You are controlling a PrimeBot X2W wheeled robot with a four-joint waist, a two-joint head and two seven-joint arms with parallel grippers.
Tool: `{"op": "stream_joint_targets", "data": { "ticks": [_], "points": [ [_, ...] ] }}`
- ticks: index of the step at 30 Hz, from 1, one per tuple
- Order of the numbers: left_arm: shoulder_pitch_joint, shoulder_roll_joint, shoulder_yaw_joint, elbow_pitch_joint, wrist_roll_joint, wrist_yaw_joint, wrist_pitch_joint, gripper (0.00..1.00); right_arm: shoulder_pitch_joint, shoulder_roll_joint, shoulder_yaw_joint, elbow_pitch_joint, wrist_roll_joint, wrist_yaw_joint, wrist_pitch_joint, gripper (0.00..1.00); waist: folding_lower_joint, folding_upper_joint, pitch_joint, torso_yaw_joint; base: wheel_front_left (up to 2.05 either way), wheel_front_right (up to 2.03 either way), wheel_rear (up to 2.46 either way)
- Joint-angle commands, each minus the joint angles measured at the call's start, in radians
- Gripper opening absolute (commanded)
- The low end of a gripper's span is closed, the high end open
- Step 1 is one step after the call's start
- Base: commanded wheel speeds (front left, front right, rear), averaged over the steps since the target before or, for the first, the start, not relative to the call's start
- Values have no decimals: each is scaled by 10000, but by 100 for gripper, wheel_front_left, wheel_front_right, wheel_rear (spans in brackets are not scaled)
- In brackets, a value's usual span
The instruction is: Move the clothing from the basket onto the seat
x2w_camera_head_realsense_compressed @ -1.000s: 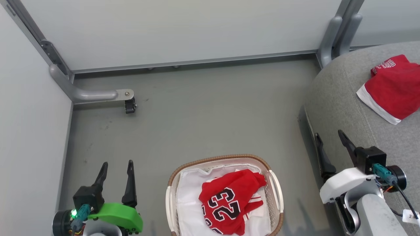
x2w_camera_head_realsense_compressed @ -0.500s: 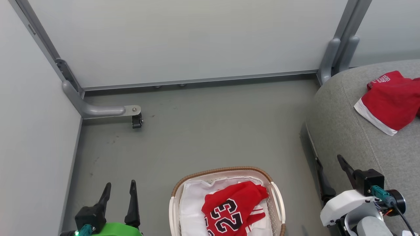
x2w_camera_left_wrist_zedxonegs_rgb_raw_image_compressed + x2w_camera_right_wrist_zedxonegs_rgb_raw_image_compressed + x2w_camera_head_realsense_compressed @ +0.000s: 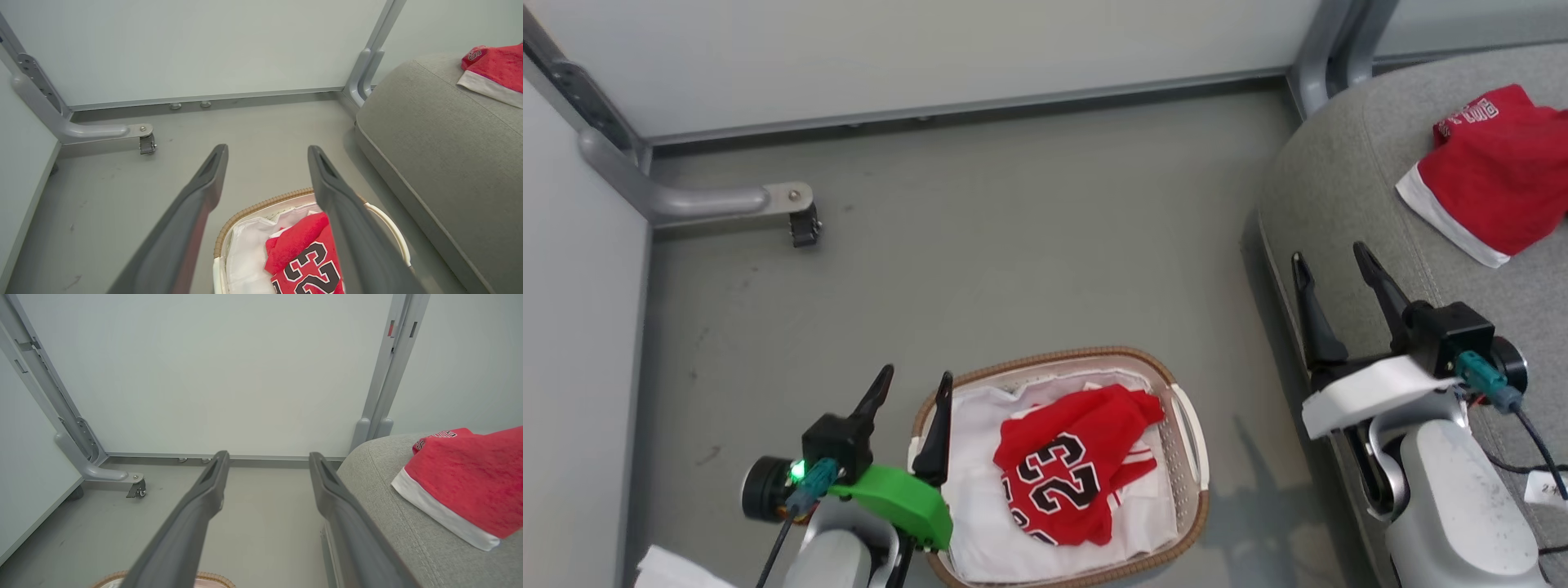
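The red jersey in the basket carries a black, white-edged "23", seen upside down from the head camera. A row of white-edged lettering peeks out at its lower left edge, too folded to read. A second red jersey with a white hem lies on the grey sofa at about 2 o'clock in the head view. It has white lettering near its top edge that is too small and inverted to make out. A small white tag hangs by the right arm's cable at 4 o'clock; only a "2" shows on it.

The oval laundry basket, with its brown woven rim and white cloth liner, stands on the grey floor at 6 o'clock. The crumpled "23" jersey rests in the middle of the liner.

The left gripper sits at 7 o'clock, its fingers pointing toward 12. Its right finger lies over the basket's left rim, though whether it touches cannot be told. Its jaws are spread and hold nothing. A green cover caps its wrist and a green light glows beside it.

The right gripper is at 3 o'clock, over the sofa's front edge, with fingers tilted slightly toward 11. Its jaws are also spread and empty, and it is well apart from the jersey on the cushion.

A partition foot with a caster stands at 10 o'clock.
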State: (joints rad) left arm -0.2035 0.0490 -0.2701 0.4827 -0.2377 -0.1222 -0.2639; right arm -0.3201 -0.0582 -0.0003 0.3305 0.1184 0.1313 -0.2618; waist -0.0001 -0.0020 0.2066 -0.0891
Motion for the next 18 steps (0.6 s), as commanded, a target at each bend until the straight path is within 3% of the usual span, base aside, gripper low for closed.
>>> {"op": "stream_joint_targets", "data": {
  "ticks": [1, 11, 18],
  "points": [
    [-588, 40, -176, 210, 63, -46, -9, 100, -301, 11, 20, -136, 86, -10, -45, 100, 1, 20, 1446, -865, 0, 0, 0],
    [-3210, 173, -2301, 2448, 216, -95, -9, 100, -1436, 69, 435, -931, 599, -10, -46, 100, 1, 20, 3668, -1950, 0, 0, 0],
    [-4687, 313, -3859, 4044, -434, -96, -9, 100, -1891, 72, 589, -1332, 1035, -10, -46, 100, 1, 20, 4925, -2425, 0, 0, 0]
  ]
}}
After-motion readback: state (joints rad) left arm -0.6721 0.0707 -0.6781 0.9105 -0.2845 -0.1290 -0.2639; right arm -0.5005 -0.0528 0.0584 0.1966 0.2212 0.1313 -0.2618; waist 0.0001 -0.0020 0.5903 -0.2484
